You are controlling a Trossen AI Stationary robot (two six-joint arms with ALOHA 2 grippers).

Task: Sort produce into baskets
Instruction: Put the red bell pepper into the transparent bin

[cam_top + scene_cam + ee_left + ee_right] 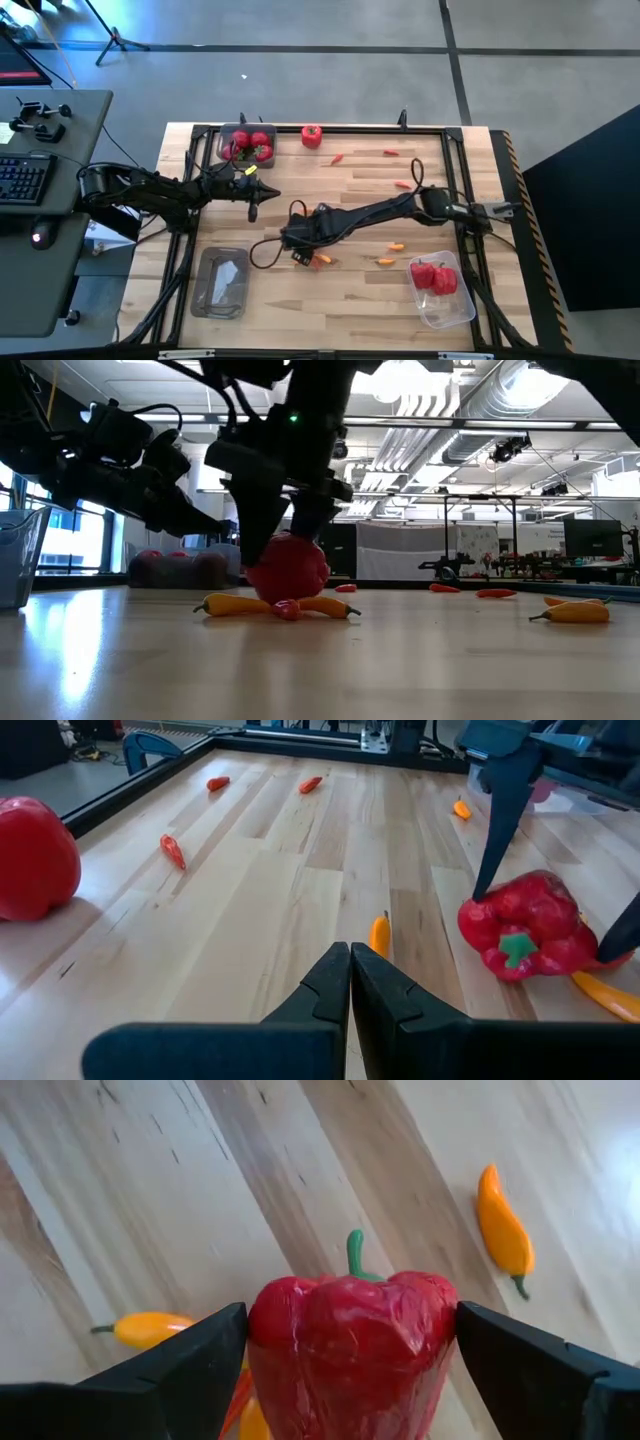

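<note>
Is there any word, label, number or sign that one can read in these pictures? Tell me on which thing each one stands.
None can be read.
Keyboard on the side desk in the high view: key markings too small to read.
Red bell pepper, baskets and wooden table: no print visible.
Room behind in the low view: nothing legible.

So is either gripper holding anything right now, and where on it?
The right gripper straddles a red bell pepper, one finger at each side of its body, jaws wide; a firm hold cannot be told. The left gripper is shut on nothing.
</note>
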